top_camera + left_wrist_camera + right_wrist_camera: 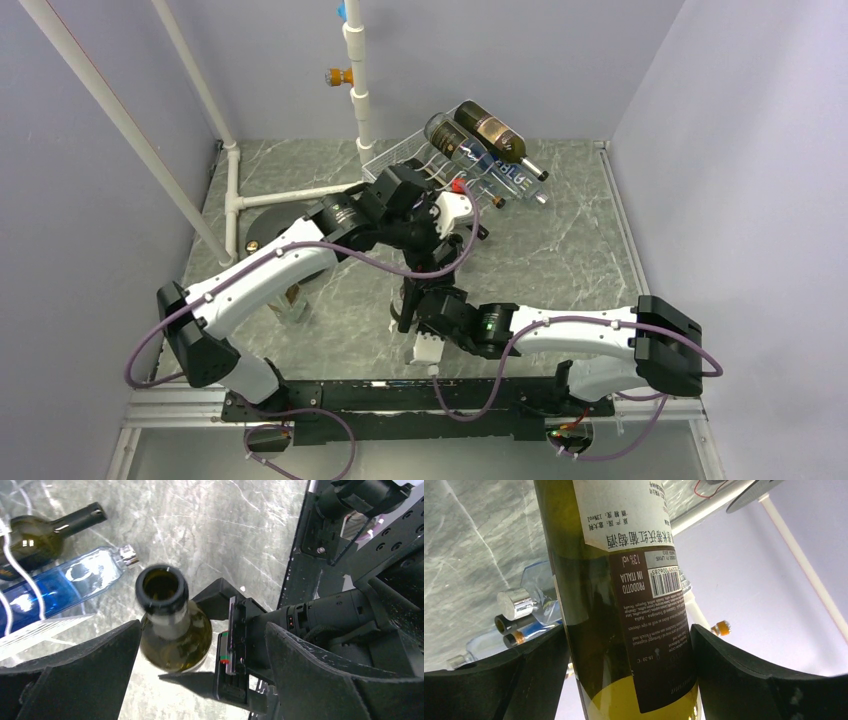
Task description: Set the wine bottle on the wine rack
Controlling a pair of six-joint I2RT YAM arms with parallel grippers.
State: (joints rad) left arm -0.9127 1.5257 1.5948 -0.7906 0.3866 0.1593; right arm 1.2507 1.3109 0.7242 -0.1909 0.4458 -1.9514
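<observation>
The labelled dark green glass wine bottle (624, 605) is gripped upright between the right jaws, its neck flanked untouched by the released left jaws. The white wire wine rack (400, 158), beyond both, is yet to be reached.

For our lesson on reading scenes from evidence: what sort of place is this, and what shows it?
Probably a robot test cell: plain lilac walls box in a marble-patterned table, two robot arms are mounted at its near edge, and a white pipe frame stands behind.
</observation>
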